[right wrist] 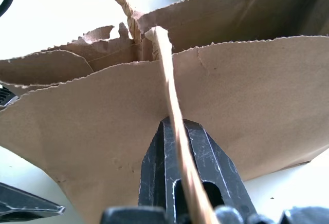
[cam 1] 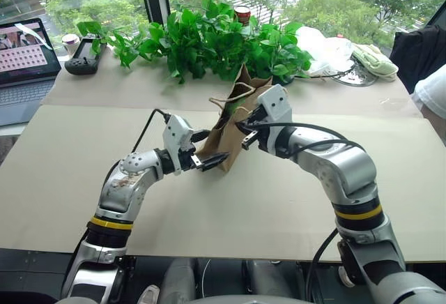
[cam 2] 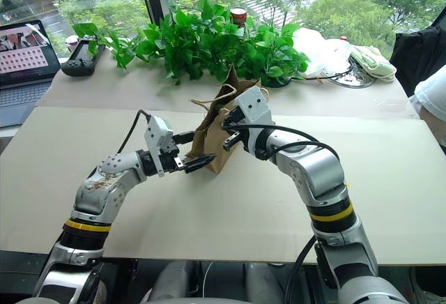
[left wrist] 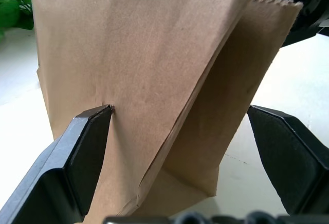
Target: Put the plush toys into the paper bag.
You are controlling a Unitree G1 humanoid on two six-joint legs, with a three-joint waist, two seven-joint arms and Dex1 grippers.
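Right gripper (right wrist: 177, 183) is clamped on the bag (left wrist: 154, 80), a twisted cord handle (right wrist: 167, 85) draped across it. Left gripper (left wrist: 180, 152) is spread wide around creased brown paper.

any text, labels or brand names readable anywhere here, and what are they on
None can be read.
Laptop screen: rows of small marks, too small to read.
Red can behind the plants: label too small to read.
Paper bag: plain brown, no print on the sides in view.
Left gripper and right gripper: no markings legible.
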